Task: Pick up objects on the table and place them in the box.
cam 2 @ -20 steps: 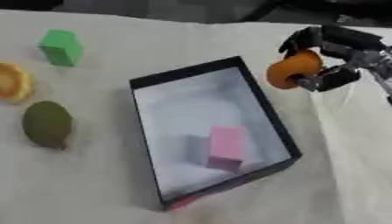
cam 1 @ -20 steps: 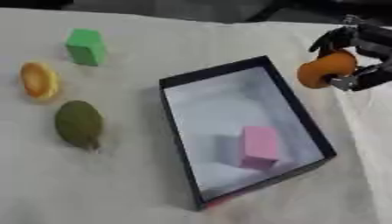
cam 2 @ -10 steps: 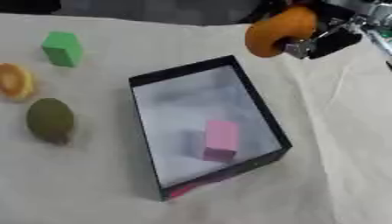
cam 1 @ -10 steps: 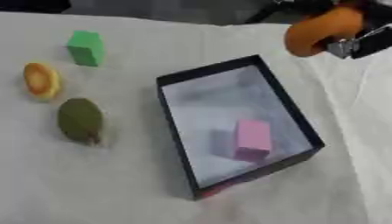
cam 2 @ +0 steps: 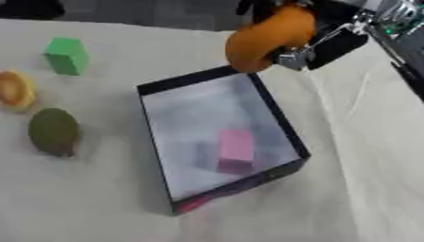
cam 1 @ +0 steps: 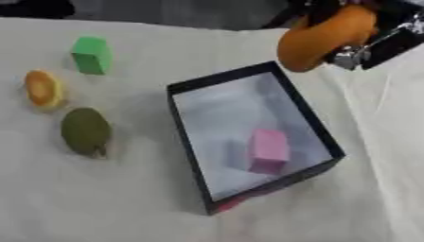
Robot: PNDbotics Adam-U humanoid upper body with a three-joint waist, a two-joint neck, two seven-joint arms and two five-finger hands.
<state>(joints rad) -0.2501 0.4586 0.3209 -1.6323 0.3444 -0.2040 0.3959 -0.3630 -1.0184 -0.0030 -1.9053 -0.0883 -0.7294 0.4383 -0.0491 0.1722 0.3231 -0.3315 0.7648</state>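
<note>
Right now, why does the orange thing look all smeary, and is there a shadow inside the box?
Left eye view: the orange object held in the right hand has soft, streaked edges, which looks like motion blur. Right eye view: same smear on it, while the green block looks steadier. Inside the box, a faint grey shadow lies beside the pink block.

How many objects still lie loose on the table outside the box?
3: a green block at far left, an orange round piece below it, and a dark green fruit nearest the box. None appear hidden.
</note>
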